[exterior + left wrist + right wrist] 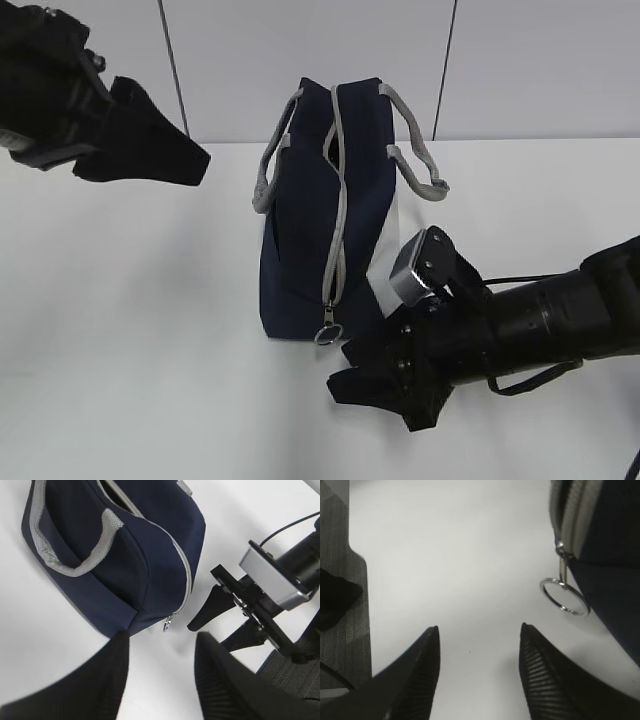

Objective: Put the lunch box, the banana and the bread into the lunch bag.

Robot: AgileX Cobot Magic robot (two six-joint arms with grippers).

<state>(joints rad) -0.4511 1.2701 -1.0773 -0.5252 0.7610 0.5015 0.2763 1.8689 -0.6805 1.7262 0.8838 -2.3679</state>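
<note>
The navy lunch bag [305, 210] stands in the middle of the white table, its grey zipper strip [338, 200] mostly shut, with a short gap near the far end. Its metal ring pull [327, 335] hangs at the near end. My right gripper [362, 385] is open and empty, low over the table just right of the ring pull [564, 596]. My left gripper [185, 160] is open and empty, raised at the far left. The bag [125, 555] and ring pull [167, 623] also show in the left wrist view. The lunch box, banana and bread are out of view.
The bag's grey webbing handles [420, 150] droop to both sides. The white table [130, 330] spreads around the bag. A grey floor strip [345, 630] shows past the table edge in the right wrist view.
</note>
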